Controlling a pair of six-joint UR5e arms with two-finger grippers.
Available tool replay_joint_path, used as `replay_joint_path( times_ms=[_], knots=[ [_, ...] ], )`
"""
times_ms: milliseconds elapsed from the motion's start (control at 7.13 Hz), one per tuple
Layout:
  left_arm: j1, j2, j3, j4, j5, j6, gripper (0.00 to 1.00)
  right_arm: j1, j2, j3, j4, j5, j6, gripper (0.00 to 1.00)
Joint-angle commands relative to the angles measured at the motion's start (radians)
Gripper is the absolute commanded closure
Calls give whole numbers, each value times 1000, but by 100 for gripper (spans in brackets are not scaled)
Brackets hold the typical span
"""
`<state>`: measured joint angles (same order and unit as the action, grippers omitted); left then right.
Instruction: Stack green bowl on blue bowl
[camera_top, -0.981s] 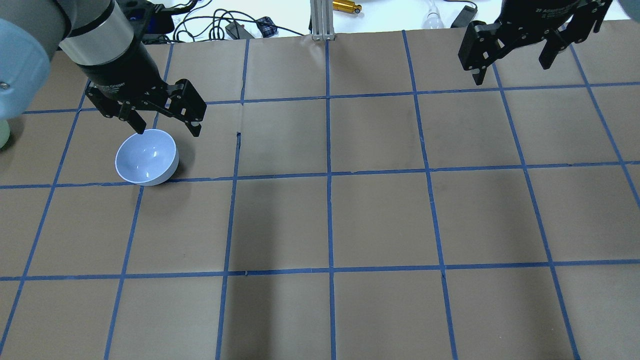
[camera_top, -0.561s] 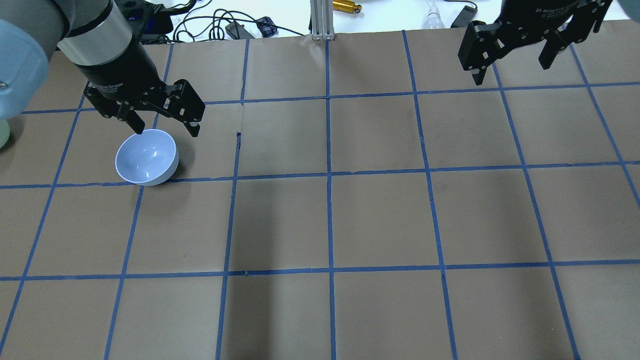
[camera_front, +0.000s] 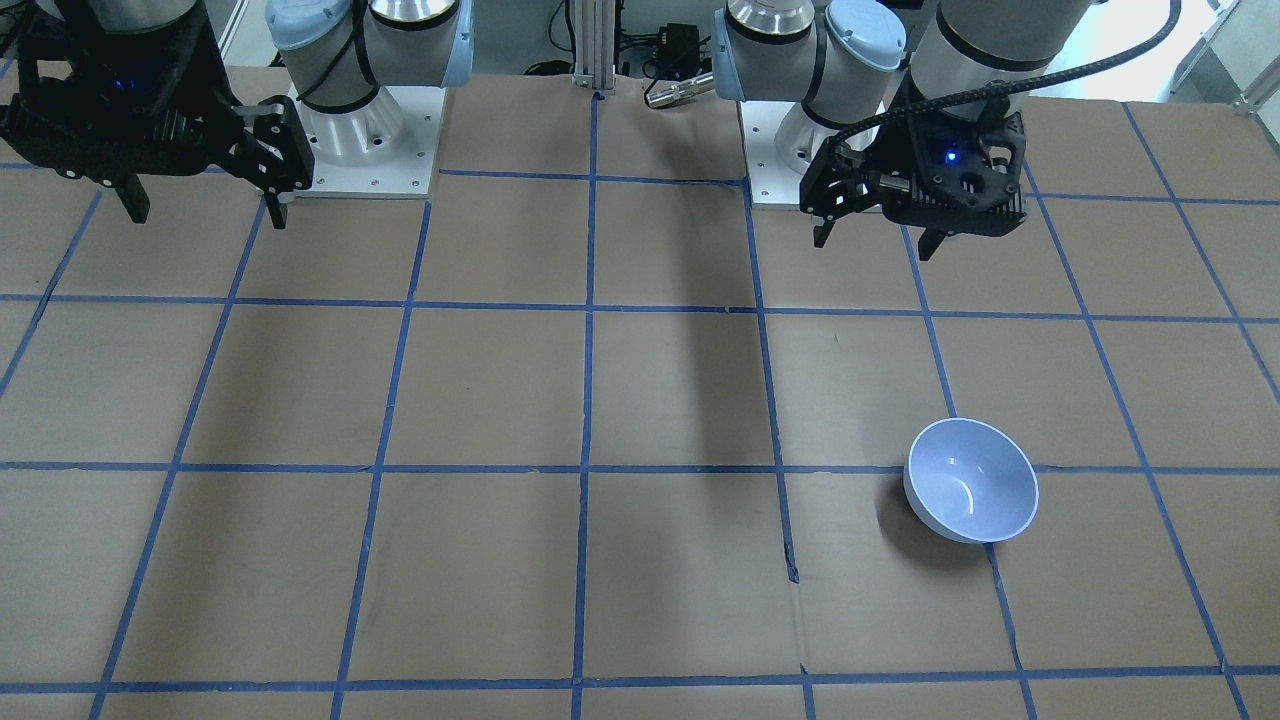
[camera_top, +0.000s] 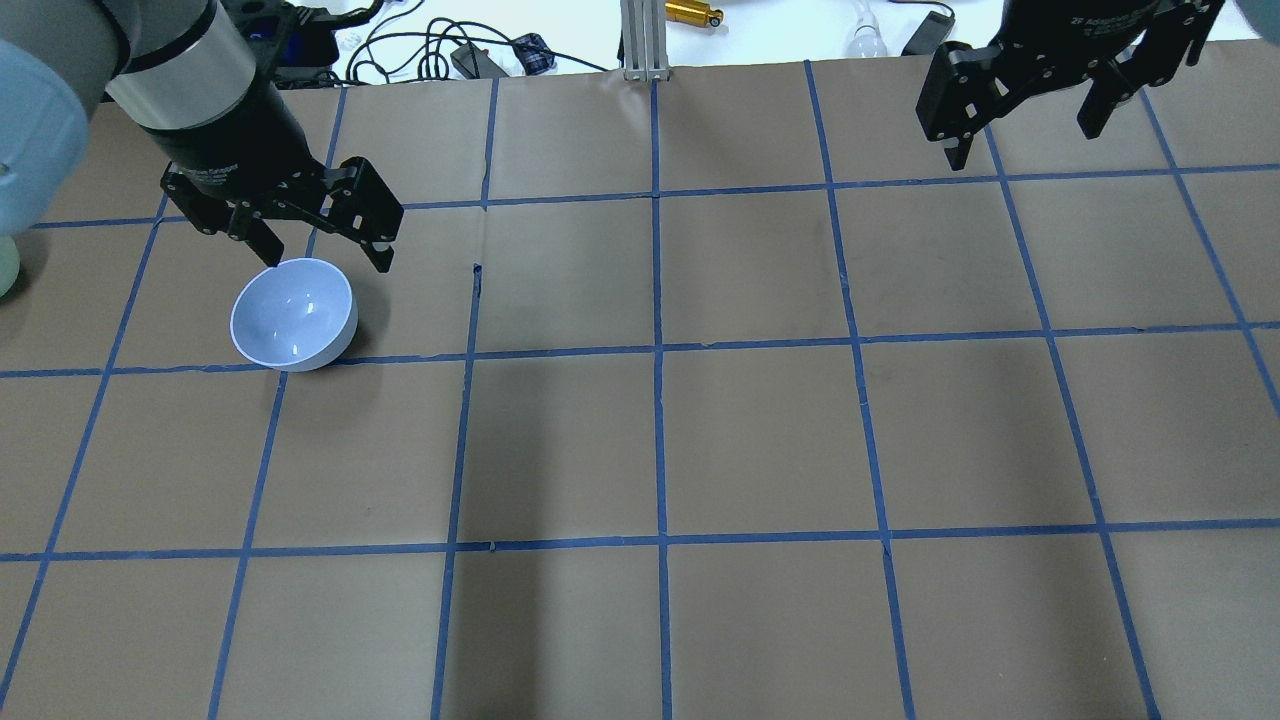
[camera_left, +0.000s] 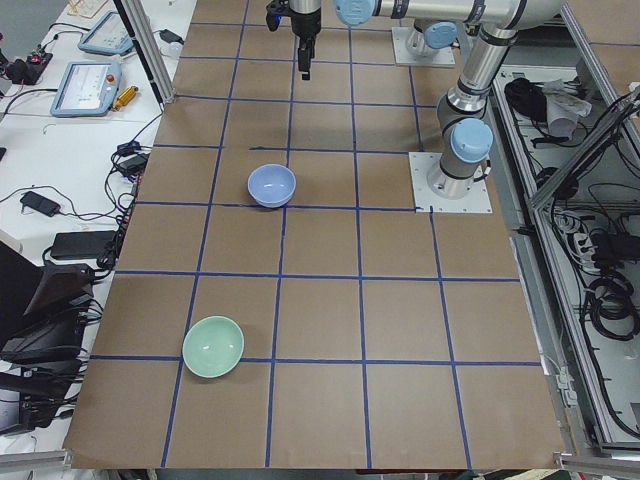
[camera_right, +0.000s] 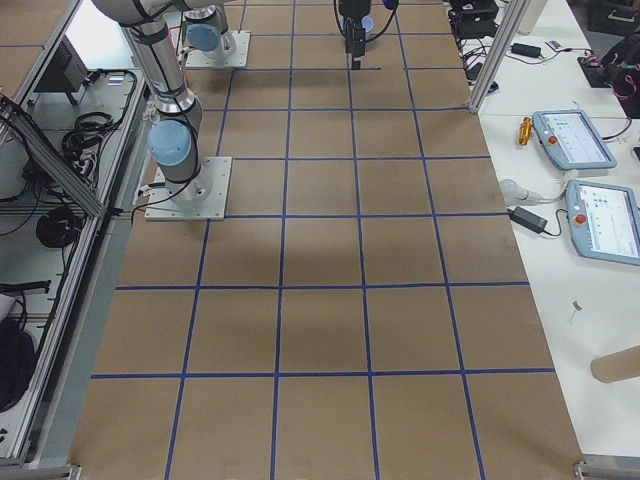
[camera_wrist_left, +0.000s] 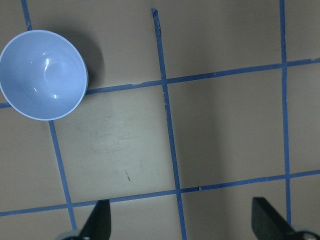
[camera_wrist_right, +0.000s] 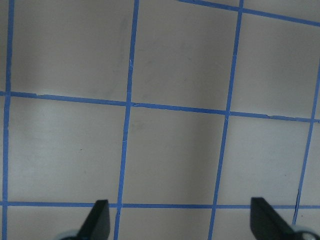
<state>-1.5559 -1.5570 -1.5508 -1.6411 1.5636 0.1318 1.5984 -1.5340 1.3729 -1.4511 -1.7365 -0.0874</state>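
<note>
- Left gripper (camera_top: 325, 255) hangs empty with its jaws spread wide, up in the air well to the side of the blue bowl (camera_top: 293, 315). Its wrist view looks straight down with that bowl off in a corner and nothing between the fingers (camera_wrist_left: 97, 222).
- Green bowl (camera_left: 213, 346) sits upright on the table (camera_left: 330, 320), well apart from the blue bowl, out beyond it toward the robot's left. Nothing is stacked yet.
- Right gripper (camera_top: 1022, 140) is spread wide too and carries nothing, parked well away on the blue bowl's opposite side.
- The step in hand, as I read it, is getting the left gripper across to the green bowl.
- To do it well, travel high so no finger clips the blue bowl on the way out.
- Then drop with one finger inside the green rim and one outside, and pinch the wall squarely. That glaze looks slick, so a shallow bite could slip.
- After that, lift straight, centre over the blue bowl, and lower until the green one nests before letting go.
- Against a second ago, the left gripper has barely moved, with the same jaw spread.
- The blue bowl hasn't budged, and neither has the right gripper.
</note>
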Motion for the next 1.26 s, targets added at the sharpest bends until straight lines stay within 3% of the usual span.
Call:
replay_joint_path(
  times_ms=[0, 421, 841, 1121],
  knots=[
    [4, 0, 0, 1, 1, 3, 0, 0, 0, 0, 0, 0, 0, 0],
    [129, -5, 11, 1, -7, 226, 0, -2, 0, 0, 0, 0, 0, 0],
    [357, -40, 25, 3, -4, 645, 0, 0, 0, 0, 0, 0, 0, 0],
    [450, -89, 41, 36, -2, 890, 0, -2, 0, 0, 0, 0, 0, 0]
  ],
)
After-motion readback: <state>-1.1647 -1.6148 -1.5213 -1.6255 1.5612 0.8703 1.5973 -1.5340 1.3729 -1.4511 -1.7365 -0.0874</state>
